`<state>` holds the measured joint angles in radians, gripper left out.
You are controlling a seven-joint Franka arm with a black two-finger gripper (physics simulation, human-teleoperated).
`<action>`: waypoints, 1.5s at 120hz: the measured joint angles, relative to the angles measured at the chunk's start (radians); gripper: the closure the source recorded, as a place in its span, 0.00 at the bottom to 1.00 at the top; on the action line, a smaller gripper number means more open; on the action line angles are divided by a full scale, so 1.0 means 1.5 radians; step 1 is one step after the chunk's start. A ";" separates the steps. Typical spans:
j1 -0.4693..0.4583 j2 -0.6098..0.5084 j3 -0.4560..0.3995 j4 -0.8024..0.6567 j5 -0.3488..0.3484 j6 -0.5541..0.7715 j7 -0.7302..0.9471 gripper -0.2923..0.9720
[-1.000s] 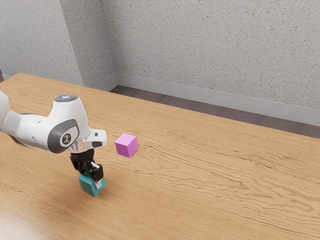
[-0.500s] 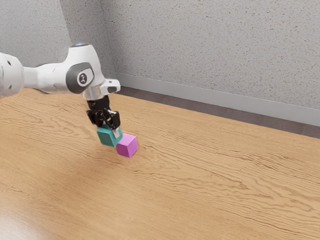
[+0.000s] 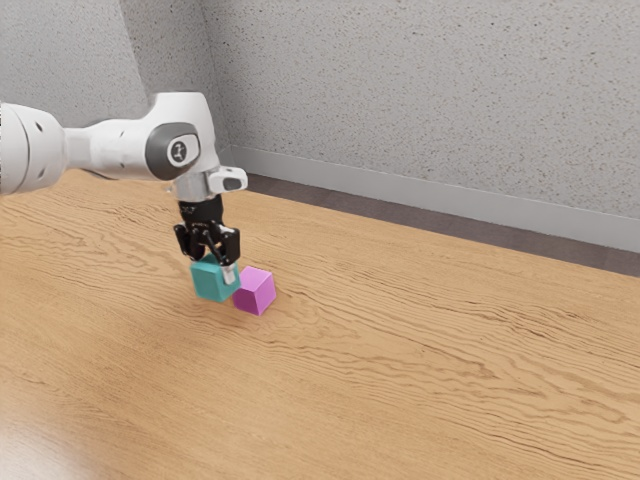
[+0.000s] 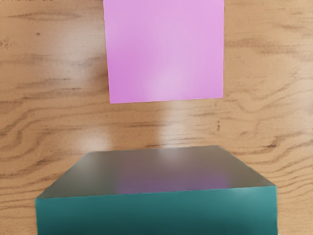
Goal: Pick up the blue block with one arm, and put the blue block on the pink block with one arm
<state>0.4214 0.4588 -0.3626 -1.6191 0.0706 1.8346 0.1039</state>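
Carrying is the step in hand: my gripper is clenched on the blue block, left of centre in the exterior view. I judge the block to be clear of the table; it hangs just beside the pink block, toward the exterior view's left. At the wrist, the pink block lies ahead of the held block, not beneath it. The next move calls for a short shift over the pink block, edges squared, then a gentle lowering before release.

Even bright light w/ soft shadows
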 joint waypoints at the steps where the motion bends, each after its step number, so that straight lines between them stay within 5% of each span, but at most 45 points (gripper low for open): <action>1: -0.001 0.000 0.000 0.001 0.001 -0.001 0.000 0.54; 57: -0.053 0.072 0.033 0.114 0.052 -0.013 -0.003 0.53; 180: -0.102 0.130 0.060 0.191 0.051 -0.008 -0.074 0.54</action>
<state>0.2686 0.6543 -0.2720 -1.3326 0.1467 1.8221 -0.0063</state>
